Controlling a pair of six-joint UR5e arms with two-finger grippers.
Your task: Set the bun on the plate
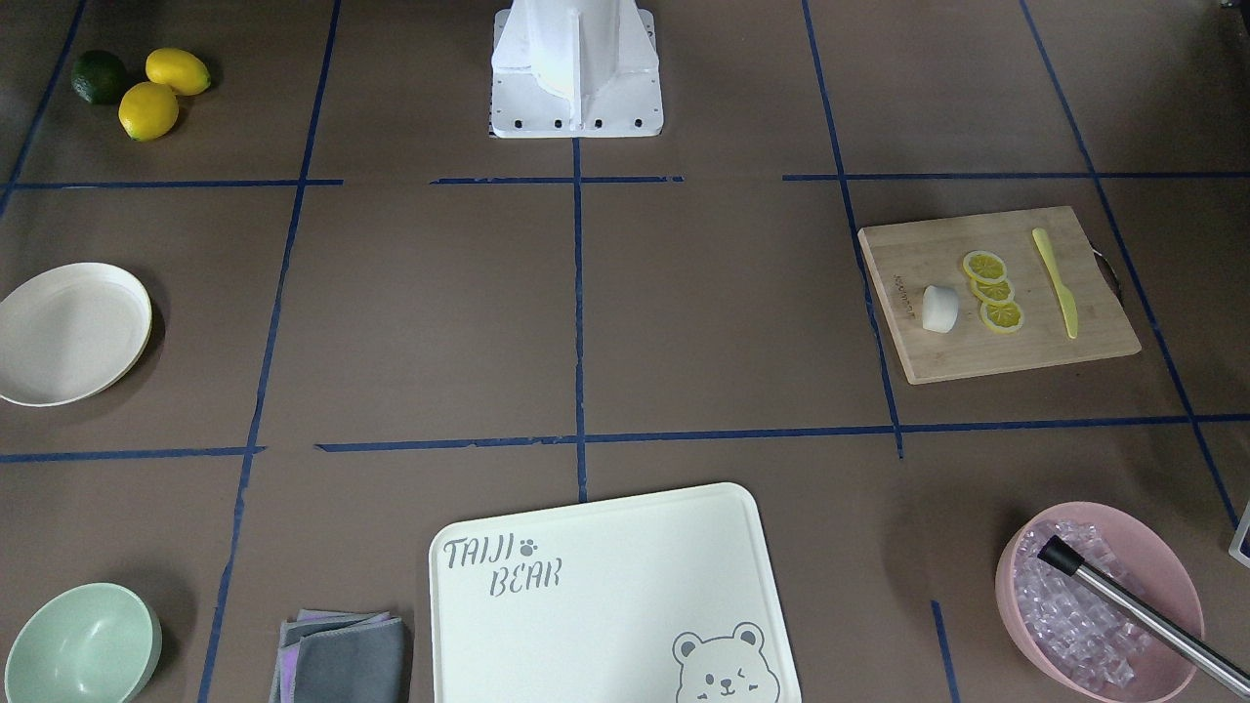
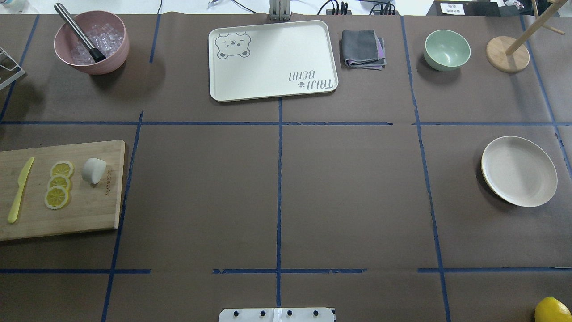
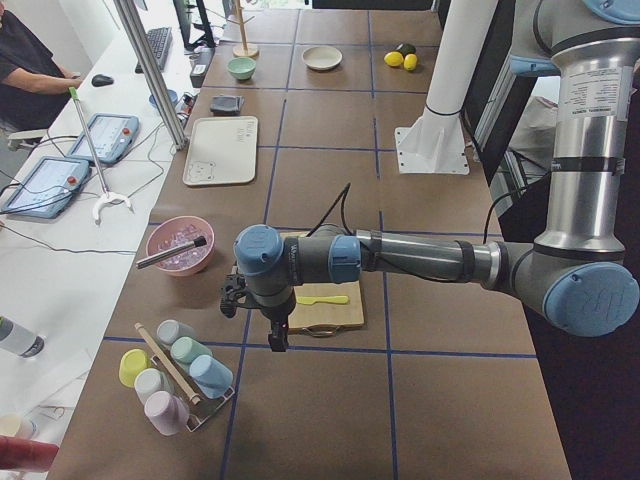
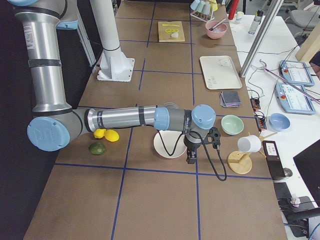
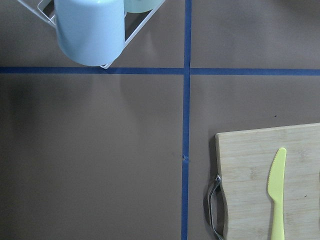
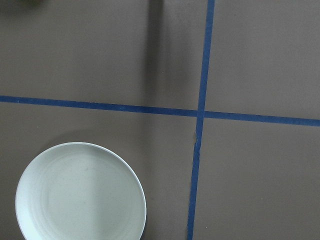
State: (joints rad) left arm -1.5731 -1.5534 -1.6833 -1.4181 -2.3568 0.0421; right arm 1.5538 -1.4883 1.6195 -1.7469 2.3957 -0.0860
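Observation:
The small white bun [image 2: 94, 170] lies on a wooden cutting board [image 2: 89, 214] beside three lemon slices [image 2: 58, 184], on my left side of the table; it also shows in the front view as the bun [image 1: 940, 309]. The off-white plate [image 2: 520, 171] stands bare on my right side, and the right wrist view shows the plate [image 6: 80, 195] below it. My left gripper [image 3: 277, 340] hangs past the board's outer end, near a cup rack. My right gripper [image 4: 191, 158] hangs beside the plate [image 4: 165, 146]. Only the side views show the grippers, and both are wide open.
A yellow knife [image 2: 20, 190] lies on the board. At the far edge stand a pink bowl of ice [image 2: 91, 42], a white bear tray [image 2: 272, 60], a grey cloth [image 2: 363, 48] and a mint bowl [image 2: 447, 49]. Lemons [image 1: 161, 93] lie near my right base side. A person [image 3: 30, 70] sits beyond the table.

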